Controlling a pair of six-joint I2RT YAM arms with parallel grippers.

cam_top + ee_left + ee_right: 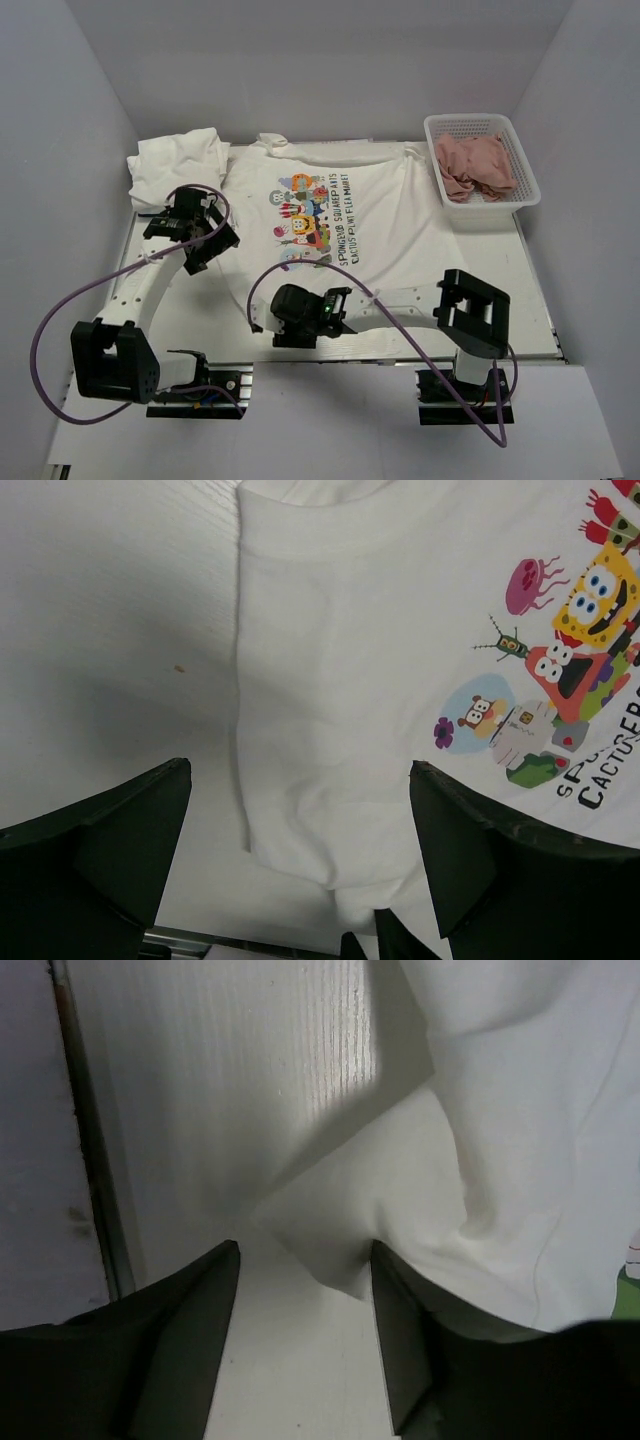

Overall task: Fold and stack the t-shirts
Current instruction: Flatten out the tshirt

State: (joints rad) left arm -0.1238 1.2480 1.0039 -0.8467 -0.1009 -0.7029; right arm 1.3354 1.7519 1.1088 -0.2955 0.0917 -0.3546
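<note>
A white t-shirt with a colourful cartoon print and dark lettering lies spread flat in the middle of the table. A second white t-shirt sits as a loose folded bundle at the back left. My left gripper is open at the printed shirt's left edge. In the left wrist view it hovers over plain white cloth, with the print to the right. My right gripper is open at the shirt's near left corner. In the right wrist view a cloth corner lies between its jaws, against the right finger.
A white plastic basket with crumpled pink cloth stands at the back right. White walls close in the table at the back and both sides. The table's metal front edge runs just beside my right gripper.
</note>
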